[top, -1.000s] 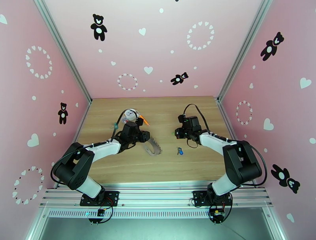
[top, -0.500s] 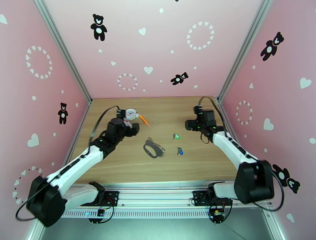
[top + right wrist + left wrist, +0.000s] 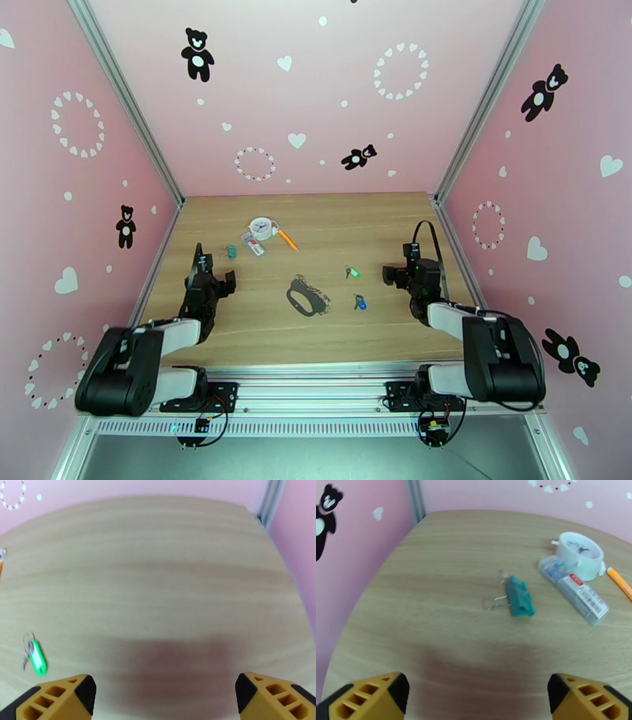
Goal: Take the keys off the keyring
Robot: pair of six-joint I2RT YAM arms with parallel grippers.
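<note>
the left gripper (image 3: pixel 478 693) and right gripper (image 3: pixel 166 695) gaped wide and empty; a low arm sweep could have scattered the loose green-tagged key (image 3: pixel 352 272) and blue-tagged key (image 3: pixel 360 301) near the keyring (image 3: pixel 306 298).

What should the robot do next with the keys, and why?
Probably no more grabbing; it looks finished and can rest. The green-tagged key and the blue-tagged key each lie on the table apart from the keyring, and the left hand and right hand are both open and empty.
</note>
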